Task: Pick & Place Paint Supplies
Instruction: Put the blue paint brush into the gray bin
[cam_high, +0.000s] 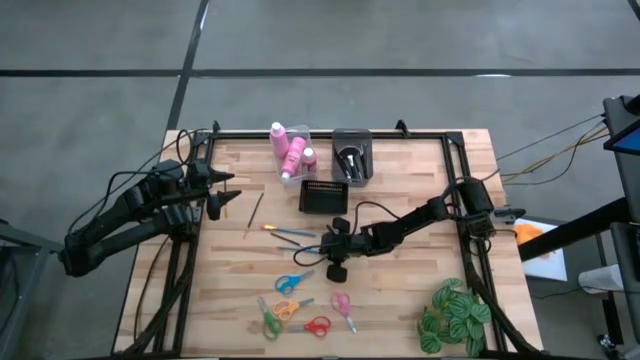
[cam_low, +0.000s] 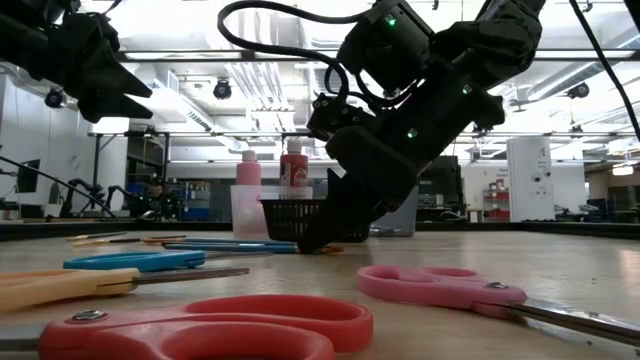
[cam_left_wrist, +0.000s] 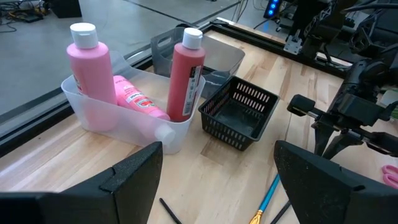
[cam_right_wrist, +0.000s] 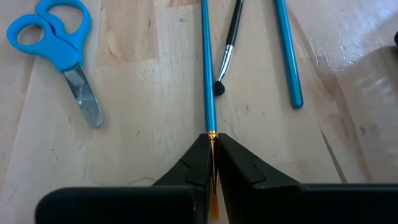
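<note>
My right gripper (cam_high: 326, 243) is down at the table's middle, shut on a thin blue paintbrush (cam_right_wrist: 206, 68). A short black brush (cam_right_wrist: 227, 46) and a second blue brush (cam_right_wrist: 286, 53) lie flat beside it, and blue scissors (cam_right_wrist: 59, 43) are close by. Three bottles, two pink and one red, with white caps (cam_left_wrist: 90, 68) sit in a clear bin (cam_high: 292, 158), two upright and one lying down. A wooden brush (cam_high: 254, 213) lies on the table toward the left. More scissors (cam_high: 300, 310) lie near the near edge. My left gripper (cam_left_wrist: 217, 149) hangs open above the table's left side, touching nothing. My right gripper pinches the blue paintbrush between its two fingers at the gold ferrule (cam_right_wrist: 212, 138), the bristle end. The orange bristles (cam_right_wrist: 214, 202) run back between the fingers. The fingers slant down from the table's right, roughly in line with the brush. The blue handle lies on the table.
A black mesh basket (cam_high: 322, 196) and a grey bin (cam_high: 352, 155) stand near the far edge beside the clear bin. A green leafy plant (cam_high: 455, 315) sits at the near right corner. Bare wood lies between the brushes and the left arm.
</note>
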